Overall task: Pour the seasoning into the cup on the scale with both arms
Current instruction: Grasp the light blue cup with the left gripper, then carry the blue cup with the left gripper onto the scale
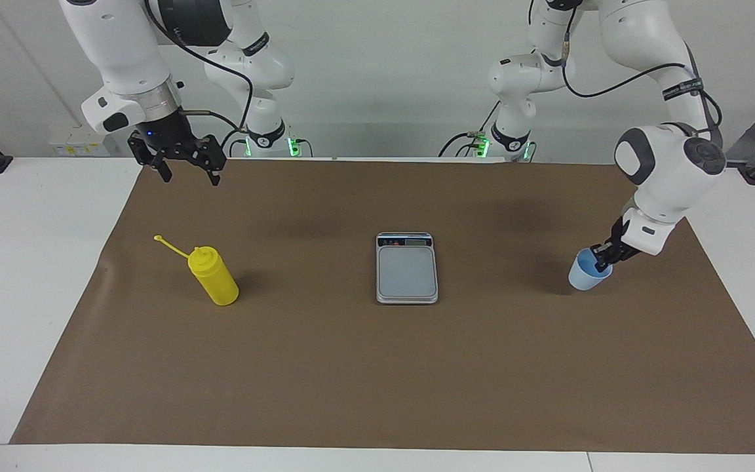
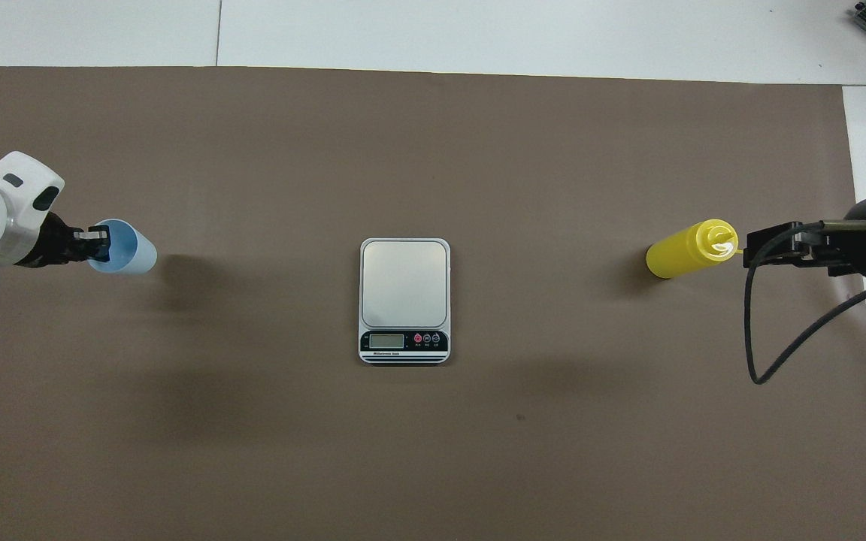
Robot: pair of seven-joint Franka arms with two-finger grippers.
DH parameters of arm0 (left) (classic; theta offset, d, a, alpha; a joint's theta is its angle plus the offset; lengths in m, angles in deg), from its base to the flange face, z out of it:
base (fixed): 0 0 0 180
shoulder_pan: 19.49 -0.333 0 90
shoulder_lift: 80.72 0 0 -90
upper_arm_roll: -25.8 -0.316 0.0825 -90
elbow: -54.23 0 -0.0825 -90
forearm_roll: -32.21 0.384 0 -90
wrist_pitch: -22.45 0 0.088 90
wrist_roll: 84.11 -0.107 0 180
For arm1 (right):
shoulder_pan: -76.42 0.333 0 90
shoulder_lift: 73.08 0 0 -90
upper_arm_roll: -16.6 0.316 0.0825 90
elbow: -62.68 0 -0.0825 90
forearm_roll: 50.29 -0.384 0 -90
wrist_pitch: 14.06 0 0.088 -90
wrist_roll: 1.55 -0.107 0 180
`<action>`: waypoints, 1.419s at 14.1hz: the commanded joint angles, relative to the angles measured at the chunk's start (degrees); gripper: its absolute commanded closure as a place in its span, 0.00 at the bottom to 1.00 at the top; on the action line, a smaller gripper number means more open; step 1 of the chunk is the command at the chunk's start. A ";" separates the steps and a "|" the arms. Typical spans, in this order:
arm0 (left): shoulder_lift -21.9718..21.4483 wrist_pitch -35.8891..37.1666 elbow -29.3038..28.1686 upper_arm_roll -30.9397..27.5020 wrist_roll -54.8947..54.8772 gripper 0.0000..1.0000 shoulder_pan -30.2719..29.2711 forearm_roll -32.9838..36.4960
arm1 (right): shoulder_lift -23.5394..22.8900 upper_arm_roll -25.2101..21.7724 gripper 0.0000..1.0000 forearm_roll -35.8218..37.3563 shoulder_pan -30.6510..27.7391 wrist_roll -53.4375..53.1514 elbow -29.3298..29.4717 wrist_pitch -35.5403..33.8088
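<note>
The light-blue cup [image 1: 587, 276] [image 2: 132, 254] hangs tilted just above the brown mat at the left arm's end of the table. My left gripper [image 1: 603, 258] [image 2: 97, 243] is shut on its rim, one finger inside the cup. The silver-grey scale [image 1: 407, 270] [image 2: 404, 282] lies mid-table with a bare plate. The yellow seasoning bottle [image 1: 215, 278] [image 2: 685, 252] stands upright at the right arm's end, its cap strap sticking out. My right gripper [image 1: 191, 177] [image 2: 755, 248] hangs open, high up and well apart from the bottle.
A brown mat [image 1: 377, 367] covers most of the white table [image 1: 23, 275]. The scale's display strip [image 2: 404, 340] faces the robots. Bare mat lies between the scale and each of the two other things.
</note>
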 commanded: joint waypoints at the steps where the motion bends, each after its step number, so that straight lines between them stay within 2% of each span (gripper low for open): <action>1: 1.78 7.86 7.58 -0.29 -0.40 1.00 1.94 0.67 | 0.55 0.35 0.00 -0.75 -0.67 -0.64 -0.46 -0.43; 4: 2.56 13.40 13.20 -0.29 1.17 1.00 6.07 0.57 | 0.55 0.35 0.00 -0.75 -0.67 -0.64 -0.38 -0.43; 6: 3.79 14.65 15.93 -0.29 5.55 1.00 9.93 0.93 | 0.55 0.35 0.00 -0.75 -0.67 -0.64 -0.38 -0.43; 14: 3.88 7.19 13.93 -0.20 19.09 1.00 25.41 0.49 | 0.55 0.35 0.00 -0.75 -0.67 -0.64 -0.46 -0.51; 20: 8.27 2.53 13.58 -0.29 27.98 1.00 34.38 0.75 | 0.55 0.35 0.00 -0.75 -0.67 -0.64 -0.38 -0.43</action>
